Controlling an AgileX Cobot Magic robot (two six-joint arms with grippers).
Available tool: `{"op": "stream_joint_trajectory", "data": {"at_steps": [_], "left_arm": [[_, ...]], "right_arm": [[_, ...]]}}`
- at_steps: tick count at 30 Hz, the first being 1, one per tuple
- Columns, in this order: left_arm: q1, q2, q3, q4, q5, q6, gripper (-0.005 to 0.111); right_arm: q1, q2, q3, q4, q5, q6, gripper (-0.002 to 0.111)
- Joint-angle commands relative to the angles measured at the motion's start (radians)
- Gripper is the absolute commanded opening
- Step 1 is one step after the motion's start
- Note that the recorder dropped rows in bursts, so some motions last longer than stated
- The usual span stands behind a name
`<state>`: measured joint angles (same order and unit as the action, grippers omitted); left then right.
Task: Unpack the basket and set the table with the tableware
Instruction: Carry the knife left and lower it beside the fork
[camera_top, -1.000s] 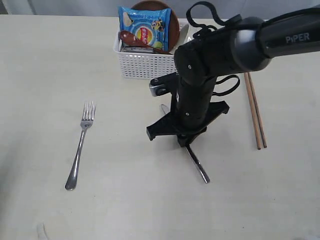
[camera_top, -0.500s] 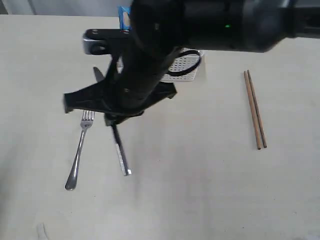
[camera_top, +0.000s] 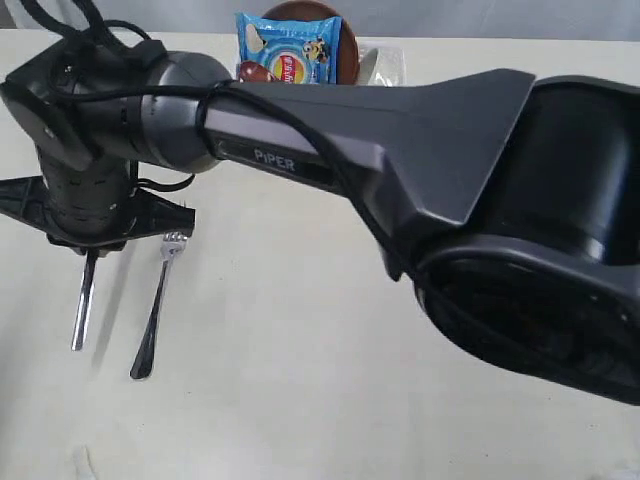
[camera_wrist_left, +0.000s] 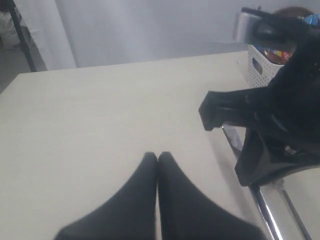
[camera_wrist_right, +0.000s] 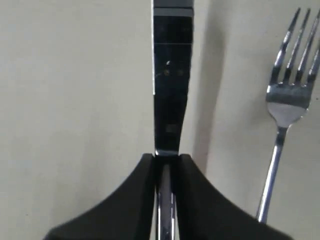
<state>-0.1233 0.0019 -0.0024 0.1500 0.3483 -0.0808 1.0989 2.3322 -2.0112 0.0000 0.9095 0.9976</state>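
My right gripper (camera_top: 90, 248) has reached across to the left side of the table (camera_top: 250, 400) and is shut on the steel knife (camera_top: 80, 310), which points down just left of the fork (camera_top: 158, 305). The right wrist view shows the jaws (camera_wrist_right: 166, 157) clamped on the knife (camera_wrist_right: 172, 75), with the fork (camera_wrist_right: 287, 100) lying beside it. My left gripper (camera_wrist_left: 157, 156) is shut on nothing and hovers high over bare tabletop. The white basket (camera_wrist_left: 257, 67) stands at the back, holding the brown plate (camera_top: 345, 30) and the reddish spoon (camera_top: 252, 72). The chopsticks are hidden.
The blue snack packet (camera_top: 293, 45) stands upright in the basket. My right arm (camera_top: 420, 150) spans the whole middle of the exterior view and hides much of the table's right half. In the left wrist view the right gripper (camera_wrist_left: 272, 130) is close by.
My right arm has swung left across the table with the knife, passing over the fork. The knife now hangs to the fork's left, and the arm now covers the chopsticks.
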Motion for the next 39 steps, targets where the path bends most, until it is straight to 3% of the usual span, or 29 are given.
{"op": "stream_joint_trajectory", "data": {"at_steps": [1, 39], "left_arm": [[-0.005, -0.002, 0.002, 0.004, -0.001, -0.002, 0.000], [-0.005, -0.002, 0.002, 0.004, -0.001, -0.002, 0.000]], "right_arm": [[-0.003, 0.027, -0.013, -0.024, 0.041, 0.042, 0.000], [-0.038, 0.095, -0.011, 0.054, -0.008, 0.002, 0.000]]}}
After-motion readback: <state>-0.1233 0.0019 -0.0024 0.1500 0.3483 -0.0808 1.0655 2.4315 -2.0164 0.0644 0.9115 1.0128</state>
